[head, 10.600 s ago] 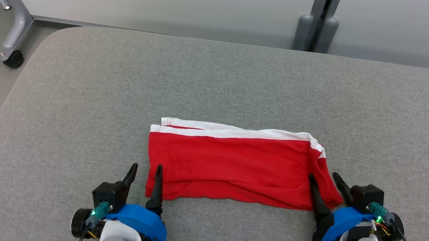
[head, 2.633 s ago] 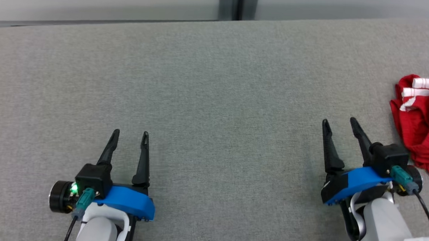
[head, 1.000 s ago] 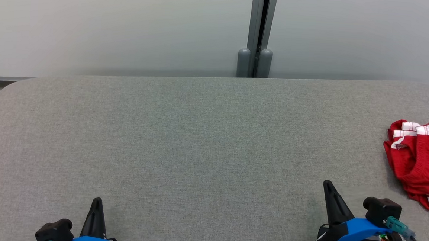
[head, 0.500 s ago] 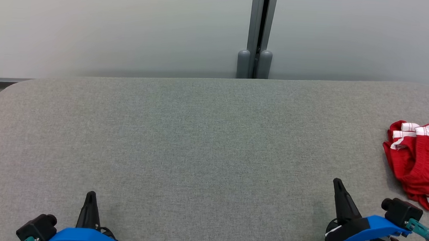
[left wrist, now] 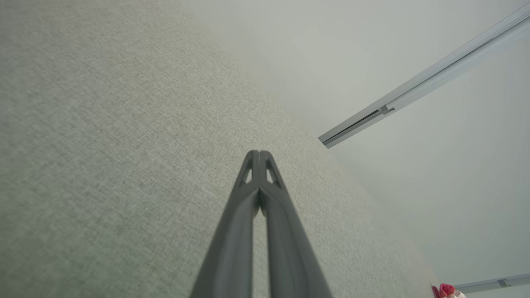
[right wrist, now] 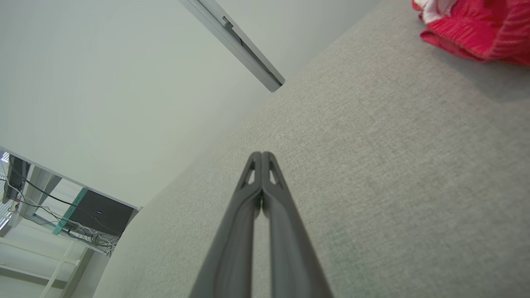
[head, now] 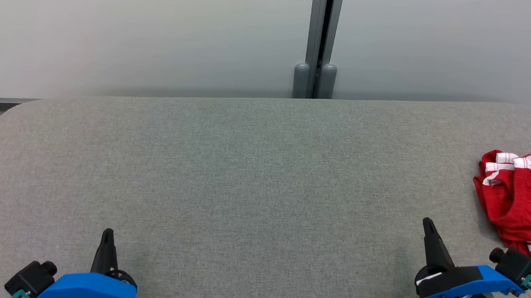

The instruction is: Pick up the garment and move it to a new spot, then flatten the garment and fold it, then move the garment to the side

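**Garment**: red with white bands. It lies on the bench at the right edge of the head view, a little below mid-height. The frame edge cuts it off, so its full outline cannot be told. The part that shows looks rumpled, perhaps loosely folded. It sits in the upper right corner of the right wrist view, and shows as a small red scrap in the lower right corner of the left wrist view.

**Bench**: grey woven cover with a rounded corner at the left of the frame. It takes up the lower two thirds of the head view.

**Left gripper**: lower left of the head view, on a blue housing. Its jaws are closed tip to tip with nothing between them, as the left wrist view confirms. It is well apart from the garment.

**Right gripper**: lower right of the head view, also on a blue housing. Its jaws are pressed together and empty. It is near the garment, below and to its left, and not touching it.

**Backdrop**: pale panels divided by a grey post at upper centre. Two rounded grey caps stand at the foot of the post.

**Dark box**: has trailing cables and sits at the lower left of the right wrist view, beyond the bench edge.
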### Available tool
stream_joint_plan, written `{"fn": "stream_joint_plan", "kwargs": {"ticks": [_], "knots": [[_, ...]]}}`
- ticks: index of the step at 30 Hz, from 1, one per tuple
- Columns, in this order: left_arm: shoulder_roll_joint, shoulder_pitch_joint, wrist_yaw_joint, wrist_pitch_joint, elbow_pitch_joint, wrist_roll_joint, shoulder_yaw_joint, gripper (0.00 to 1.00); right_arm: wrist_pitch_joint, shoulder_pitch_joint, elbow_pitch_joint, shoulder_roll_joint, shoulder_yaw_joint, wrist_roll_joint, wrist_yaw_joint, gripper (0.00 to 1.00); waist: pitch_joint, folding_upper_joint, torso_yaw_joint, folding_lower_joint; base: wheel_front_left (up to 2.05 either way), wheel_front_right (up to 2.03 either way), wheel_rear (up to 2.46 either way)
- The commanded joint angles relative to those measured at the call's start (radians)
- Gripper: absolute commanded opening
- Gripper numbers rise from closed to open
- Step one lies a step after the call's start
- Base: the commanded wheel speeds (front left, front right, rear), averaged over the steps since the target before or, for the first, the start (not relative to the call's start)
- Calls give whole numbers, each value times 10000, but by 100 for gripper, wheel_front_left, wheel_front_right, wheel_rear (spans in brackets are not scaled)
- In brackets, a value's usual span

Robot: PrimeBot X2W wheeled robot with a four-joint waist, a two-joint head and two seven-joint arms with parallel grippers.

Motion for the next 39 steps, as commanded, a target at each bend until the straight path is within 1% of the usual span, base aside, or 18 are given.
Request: {"fn": "stream_joint_plan", "kwargs": {"ticks": [1, 16, 39], "knots": [[28, -278, -52, 80, -209, -338, 69, 0, 101, -30, -245, -14, -71, 370, 1, 0, -5, -1, 0, -1, 0, 0, 0], [33, -420, -197, 559, -491, -2053, 284, 0, 573, 119, -677, -15, -318, 2221, 1, 0, -56, -1, -1, -1, 0, 0, 0], [37, -570, -368, 1156, -838, -4171, 560, 0, 1170, 279, -1195, -16, -623, 4498, 1, 0, -130, -1, -3, -1, 0, 0, 0]]}}
